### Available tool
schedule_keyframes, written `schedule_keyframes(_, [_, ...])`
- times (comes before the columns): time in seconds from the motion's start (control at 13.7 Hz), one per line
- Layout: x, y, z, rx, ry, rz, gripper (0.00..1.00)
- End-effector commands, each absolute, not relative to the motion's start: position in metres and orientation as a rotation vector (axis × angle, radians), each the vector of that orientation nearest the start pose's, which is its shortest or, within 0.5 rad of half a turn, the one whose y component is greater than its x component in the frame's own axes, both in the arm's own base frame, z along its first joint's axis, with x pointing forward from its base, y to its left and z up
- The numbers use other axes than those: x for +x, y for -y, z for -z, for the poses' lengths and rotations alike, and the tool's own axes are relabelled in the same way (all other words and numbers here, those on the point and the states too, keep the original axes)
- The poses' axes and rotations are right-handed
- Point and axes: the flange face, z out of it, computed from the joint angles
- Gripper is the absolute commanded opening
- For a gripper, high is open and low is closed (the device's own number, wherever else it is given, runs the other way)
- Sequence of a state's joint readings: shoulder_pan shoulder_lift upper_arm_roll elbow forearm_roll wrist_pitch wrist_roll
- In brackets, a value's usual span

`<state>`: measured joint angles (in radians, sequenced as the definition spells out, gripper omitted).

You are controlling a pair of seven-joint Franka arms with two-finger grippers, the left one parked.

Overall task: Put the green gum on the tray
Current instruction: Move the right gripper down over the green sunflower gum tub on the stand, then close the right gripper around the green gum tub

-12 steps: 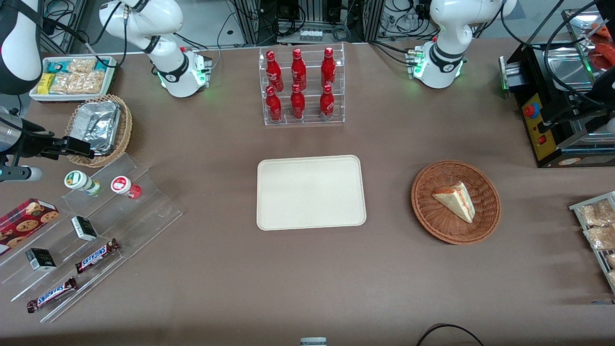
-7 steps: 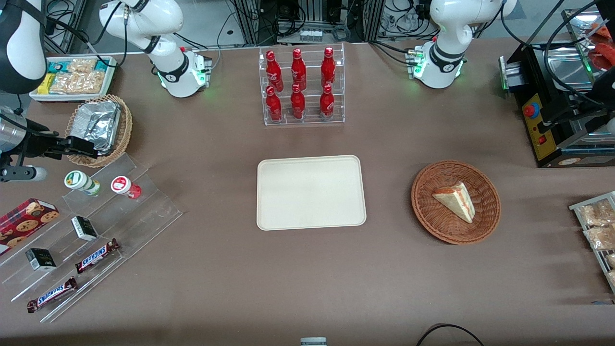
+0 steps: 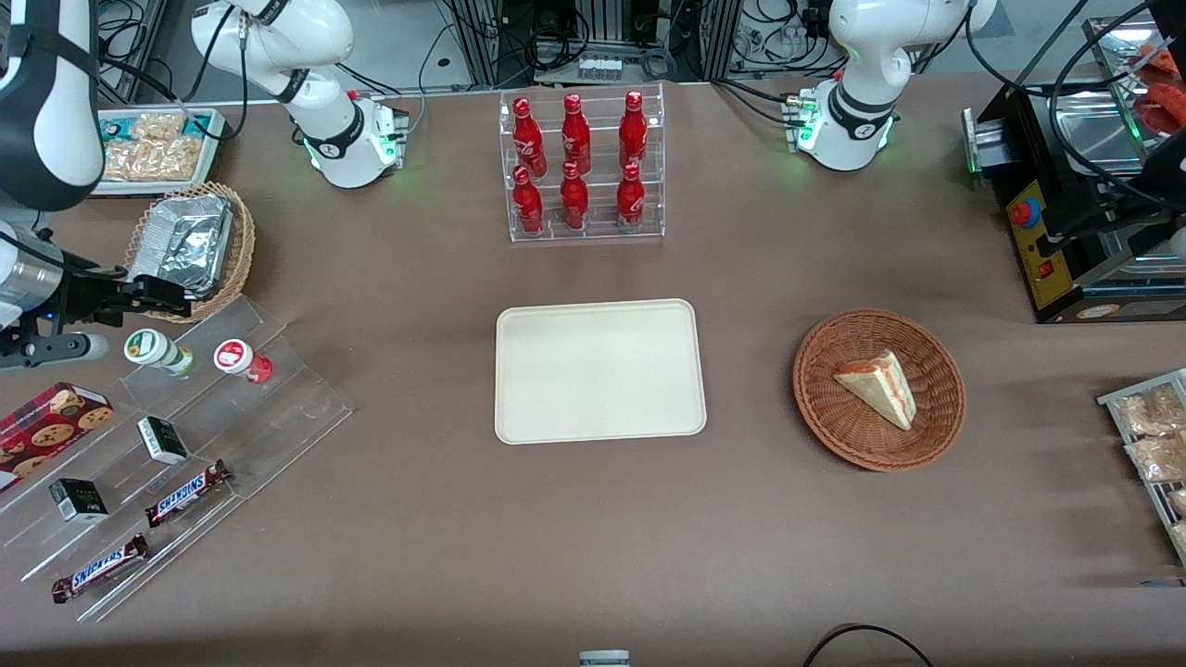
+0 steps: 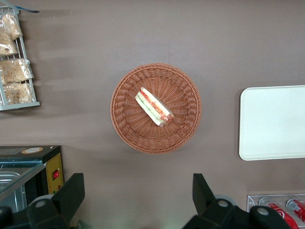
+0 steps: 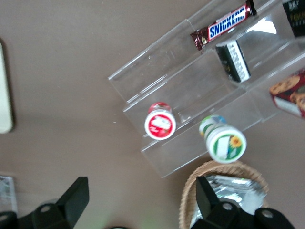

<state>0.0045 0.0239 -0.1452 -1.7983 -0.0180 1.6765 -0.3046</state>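
I hold the pincer [image 3: 171, 298] spread wide and empty above the green gum [image 3: 156, 350]. The gum stands upright on the clear stepped shelf [image 3: 218, 408], slightly nearer the front camera, beside 1 red-labelled bottle [image 3: 241, 359]. The tray [image 3: 599, 371] lies well apart toward the surface centre.

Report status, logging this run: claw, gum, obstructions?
Claw open, above the basket's edge beside green gum. Gum on acrylic stand, ungrasped. Red gum adjacent. Tray bare.

Green gum [image 3: 157, 351] upright on clear stepped stand, white lid up, well apart from bare cream tray [image 3: 599, 371], gripper [image 3: 171, 298] high above
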Motion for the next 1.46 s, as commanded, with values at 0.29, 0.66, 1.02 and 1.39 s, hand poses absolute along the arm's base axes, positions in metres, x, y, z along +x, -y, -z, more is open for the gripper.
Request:
schedule_keyframes(0.29, [0.55,0.152,-0.478,-2.977,1.084,-0.162,1.0])
schedule_keyframes(0.66, [0.543,0.178,-0.46,-2.931,1.128,-0.124,1.0])
schedule_keyframes(1.02, [0.534,0.177,-0.444,-2.928,1.112,-0.097,1.0])
schedule_keyframes(1.39, [0.512,0.181,-0.425,-2.948,1.108,-0.023,1.0])
